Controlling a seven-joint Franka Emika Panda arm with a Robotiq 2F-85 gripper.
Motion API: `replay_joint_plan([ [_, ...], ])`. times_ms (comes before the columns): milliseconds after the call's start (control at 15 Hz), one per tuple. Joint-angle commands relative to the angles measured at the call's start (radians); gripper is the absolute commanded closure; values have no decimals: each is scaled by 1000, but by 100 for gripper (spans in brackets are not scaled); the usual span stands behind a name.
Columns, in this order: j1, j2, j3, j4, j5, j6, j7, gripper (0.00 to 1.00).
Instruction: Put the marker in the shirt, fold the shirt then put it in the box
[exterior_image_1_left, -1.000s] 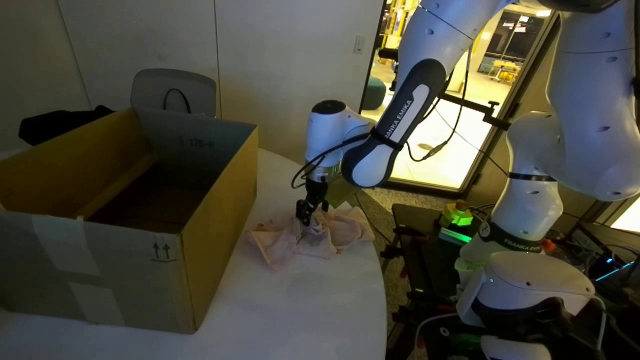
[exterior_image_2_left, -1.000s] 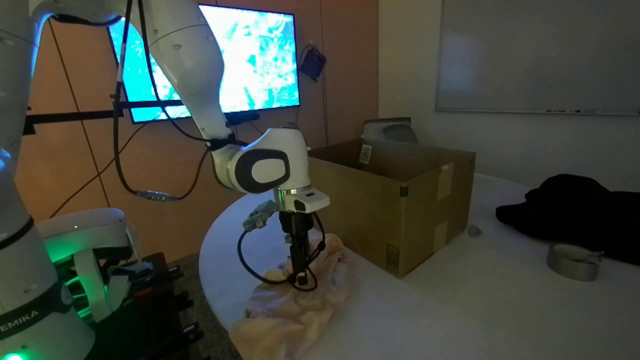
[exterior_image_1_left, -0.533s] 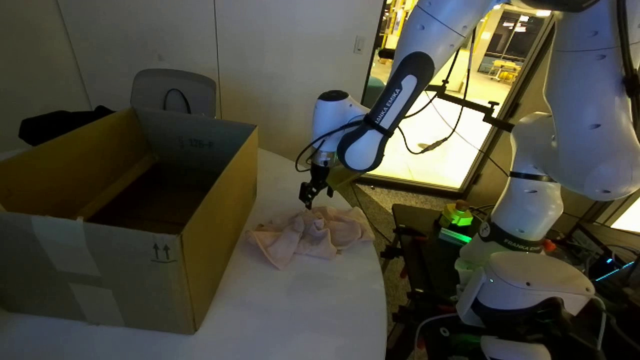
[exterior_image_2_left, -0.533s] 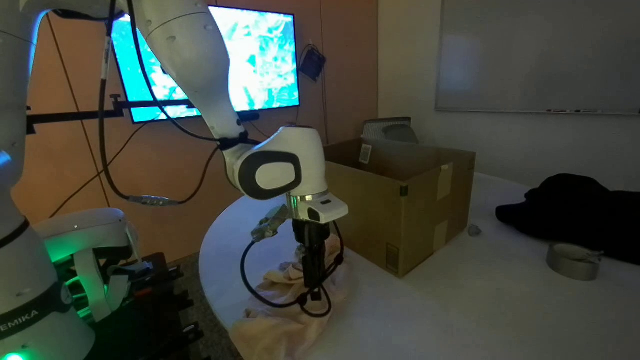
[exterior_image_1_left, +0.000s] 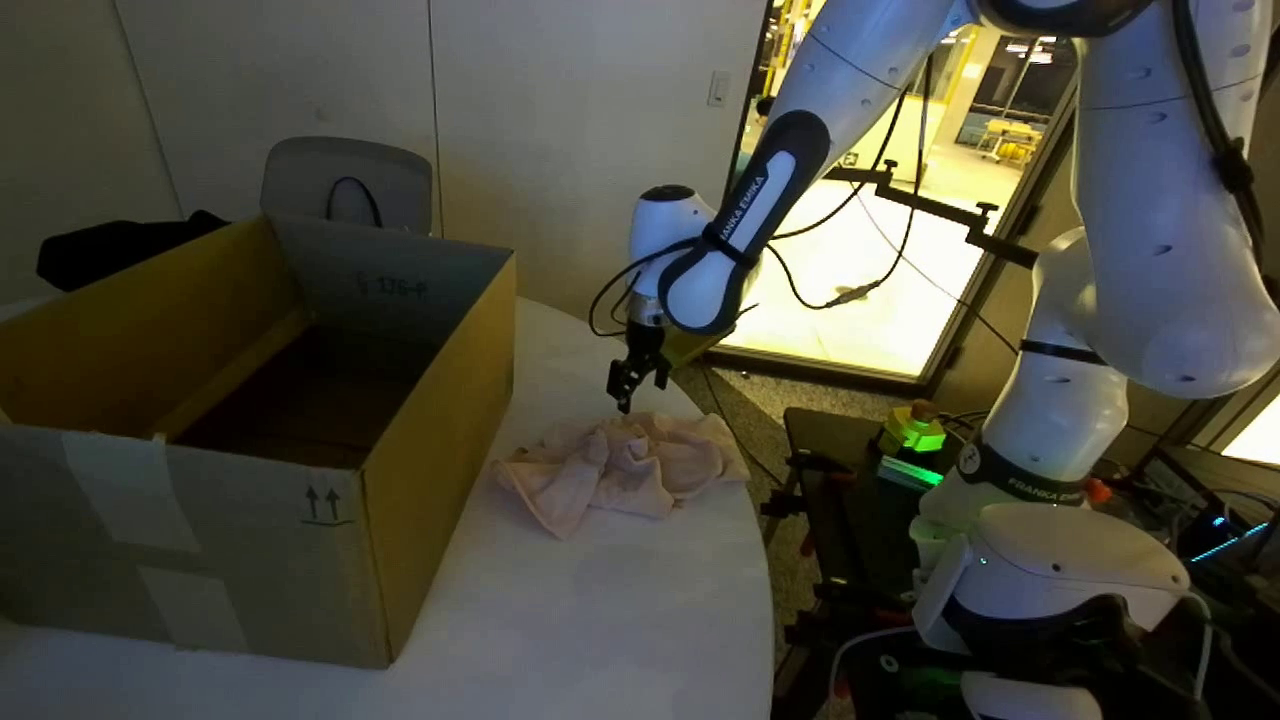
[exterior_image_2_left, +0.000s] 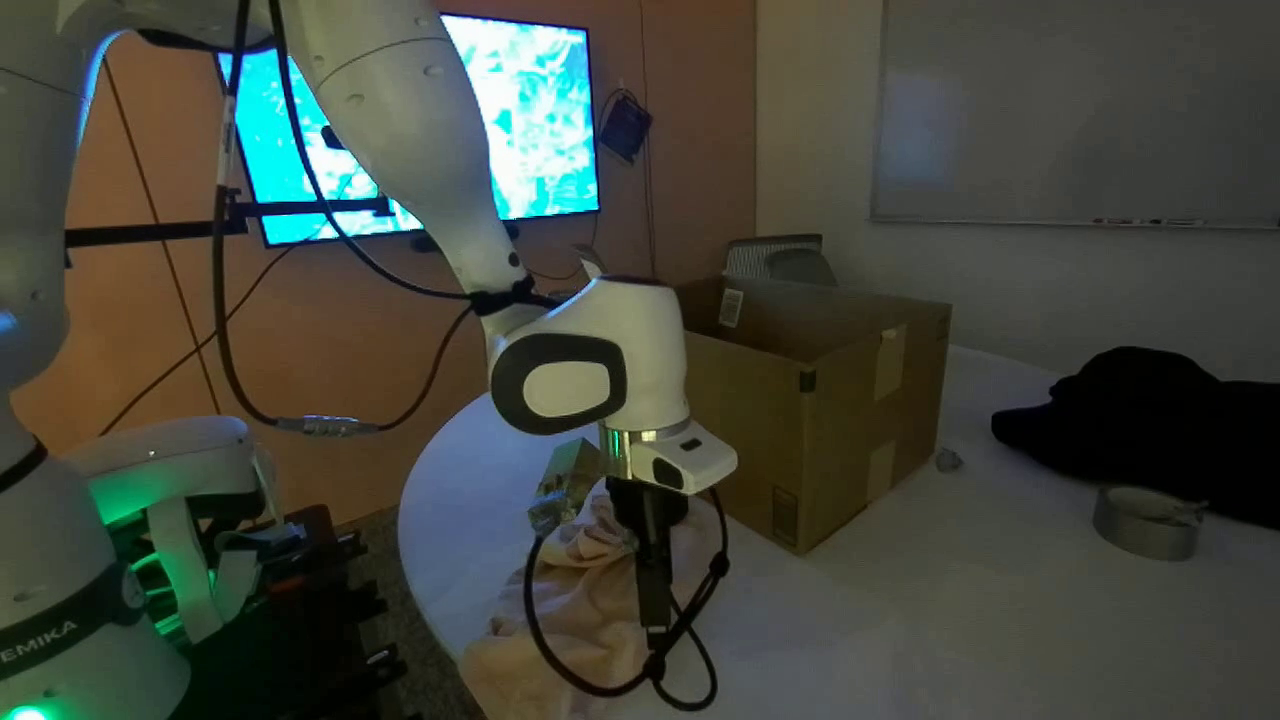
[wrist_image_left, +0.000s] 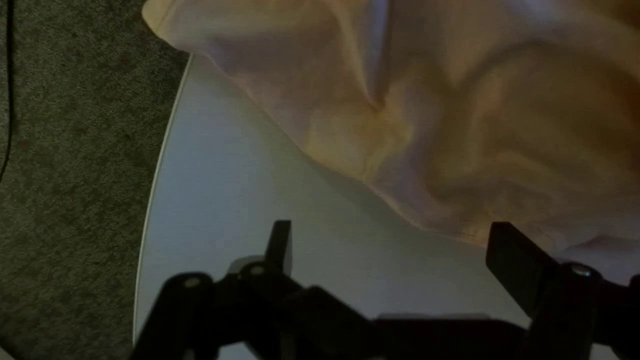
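In the wrist view I'm holding the tool (wrist_image_left: 391, 237) near the edge of the pink shirt (wrist_image_left: 450, 110), its fingers (wrist_image_left: 520, 265) standing wide apart. The shirt is lying crumpled on the bench (exterior_image_1_left: 620, 620), outside the open-topped box (exterior_image_1_left: 440, 450), which is standing close by. Farther along the bench, in an exterior view, a tape roll (exterior_image_2_left: 1147, 530) is resting near a black bundle (exterior_image_2_left: 1160, 430); beyond the box a grey chair (exterior_image_1_left: 350, 180) is standing.

Cardboard box (exterior_image_1_left: 430, 470), open-topped, two upward arrows (exterior_image_1_left: 312, 500) printed on near wall (exterior_image_1_left: 300, 590); stands on white table (exterior_image_1_left: 600, 620). Just right of box: pale pink shirt (exterior_image_1_left: 625, 470), crumpled. Right of box, raised above table: Robotiq gripper (exterior_image_1_left: 643, 392), jaws parted, on white Franka Emika Panda arm (exterior_image_1_left: 780, 180). Behind box: grey chair (exterior_image_1_left: 300, 175).
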Motion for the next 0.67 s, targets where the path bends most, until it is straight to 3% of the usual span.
replay_joint_plan([
  [0, -85, 52, 64, 30, 50, 1, -158, 0],
  [267, -161, 87, 118, 35, 77, -10, -286, 0],
  [600, -200, 104, 148, 33, 80, -5, -366, 0],
])
